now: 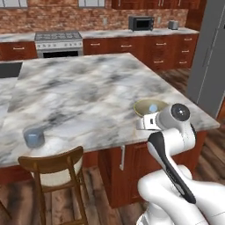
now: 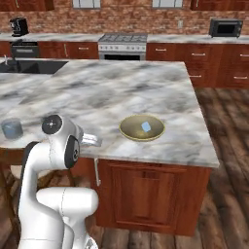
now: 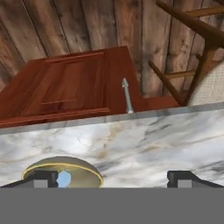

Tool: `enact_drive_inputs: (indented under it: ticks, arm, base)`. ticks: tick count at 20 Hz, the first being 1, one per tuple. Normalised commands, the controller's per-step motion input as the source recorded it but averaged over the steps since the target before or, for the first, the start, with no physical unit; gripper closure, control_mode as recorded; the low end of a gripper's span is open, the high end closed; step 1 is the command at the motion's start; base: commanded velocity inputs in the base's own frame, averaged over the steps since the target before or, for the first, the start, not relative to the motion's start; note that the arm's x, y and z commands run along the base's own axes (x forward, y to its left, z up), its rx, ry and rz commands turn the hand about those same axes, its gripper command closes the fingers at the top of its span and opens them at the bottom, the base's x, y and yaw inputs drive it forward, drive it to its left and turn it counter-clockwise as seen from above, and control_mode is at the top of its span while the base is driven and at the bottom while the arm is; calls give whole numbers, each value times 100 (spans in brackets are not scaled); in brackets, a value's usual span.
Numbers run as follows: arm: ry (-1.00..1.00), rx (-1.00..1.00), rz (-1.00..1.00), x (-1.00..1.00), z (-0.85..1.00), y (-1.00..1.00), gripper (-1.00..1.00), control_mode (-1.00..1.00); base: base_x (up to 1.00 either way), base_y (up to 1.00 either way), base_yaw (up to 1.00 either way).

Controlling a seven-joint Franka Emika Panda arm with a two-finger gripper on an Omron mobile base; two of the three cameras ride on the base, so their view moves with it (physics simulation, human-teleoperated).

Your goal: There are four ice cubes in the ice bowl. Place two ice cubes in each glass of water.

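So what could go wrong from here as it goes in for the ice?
The ice bowl sits close to the counter's front edge, so a push from the open gripper might slide it off. The one ice cube in view is small against the wide jaws and easy to miss. The glass stands far across the counter, a long carry.

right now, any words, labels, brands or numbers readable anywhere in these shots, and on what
None: no readable text appears in any view.
Microwave: no brand or digits can be made out; too small and blurred.
Stove: its knobs and front carry no legible marks.
Coffee machine: too small to tell.
Ice bowl, glass, marble counter and cabinet door: plain, unlabelled.
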Motion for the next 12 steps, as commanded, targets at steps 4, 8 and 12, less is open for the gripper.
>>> enact_drive_inputs:
  ticks: [4,8,12]
  arm:
    - [0,0,0,0,0,0,-100,100]
    - [0,0,0,0,0,0,-100,100]
    - [0,0,0,0,0,0,-100,100]
  base:
    - [70,-59,0]
    - [58,-48,0]
    - [48,-33,-3]
